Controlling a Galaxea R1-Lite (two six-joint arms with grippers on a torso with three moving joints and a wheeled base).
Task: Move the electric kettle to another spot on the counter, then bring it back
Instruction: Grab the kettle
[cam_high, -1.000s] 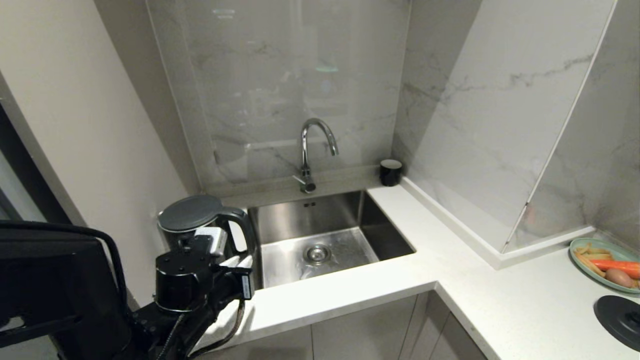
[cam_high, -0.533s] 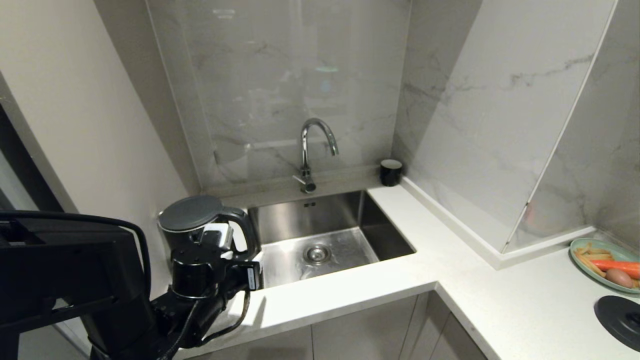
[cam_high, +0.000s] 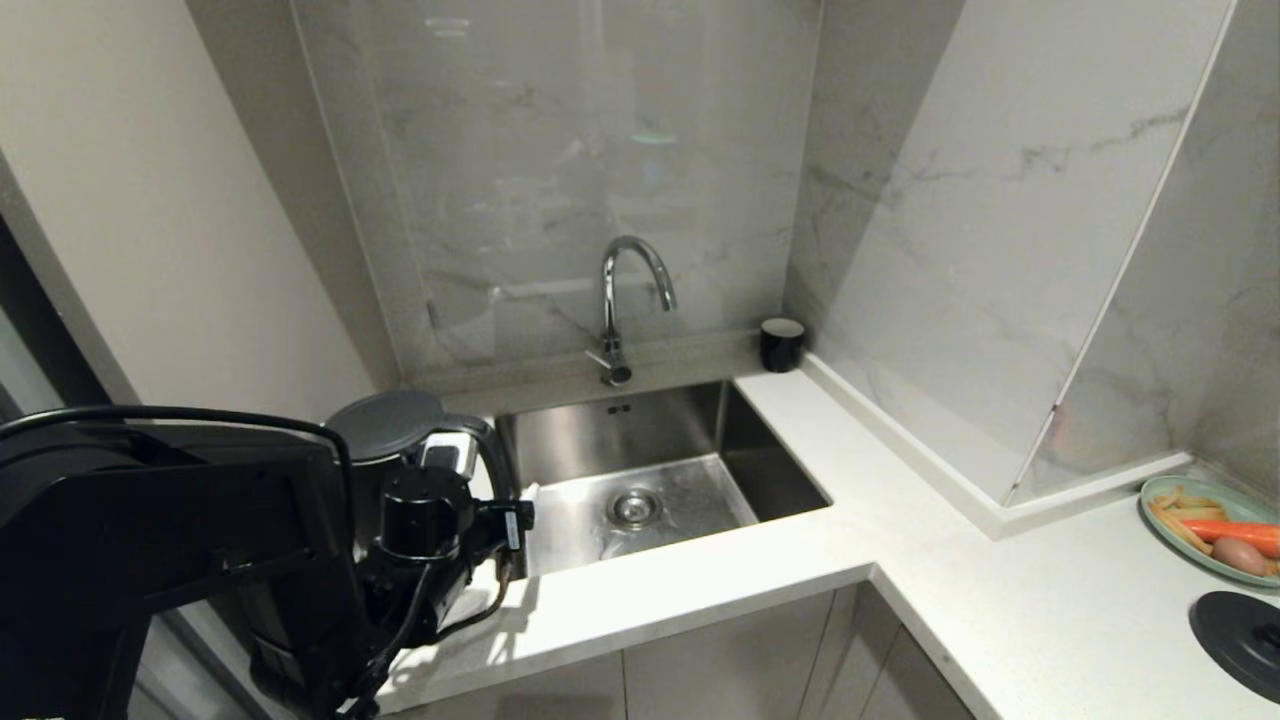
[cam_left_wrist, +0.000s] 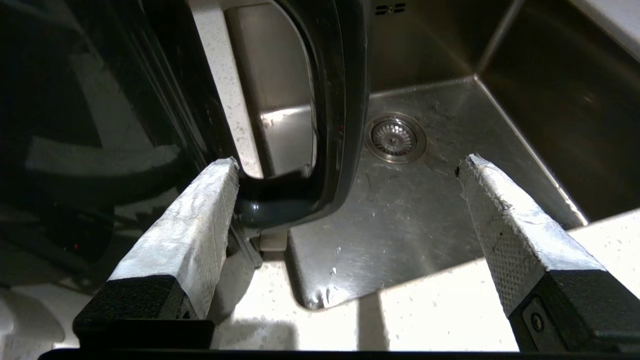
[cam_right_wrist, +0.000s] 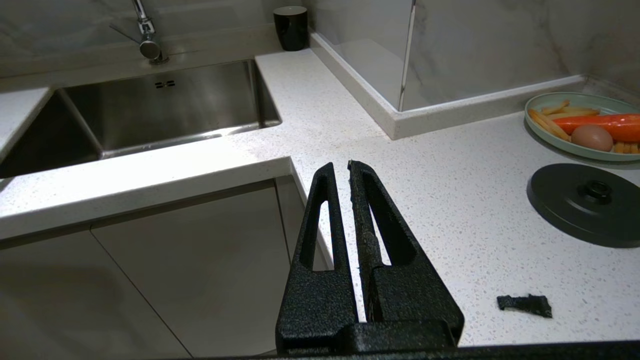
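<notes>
The electric kettle (cam_high: 385, 440) is standing upright on the desk (cam_high: 700, 580) at about nine o'clock from the sink (cam_high: 650, 470), right at the basin's left edge, with its loop handle (cam_left_wrist: 330, 100) turned toward the basin. The left gripper (cam_left_wrist: 350, 170) is sitting low beside that handle with its jaws spread wide and holding nothing; one finger (cam_left_wrist: 200, 210) is lying close against the handle's lower bend, the other is hanging over the basin, so the handle is standing between them. The right gripper (cam_right_wrist: 345, 175) is resting at about four o'clock from the sink, above the desk's inner corner, jaws together and empty. The risk from here: a careless sideways pull could be hooking that near finger on the handle, nudging the kettle toward the basin or tipping it.
</notes>
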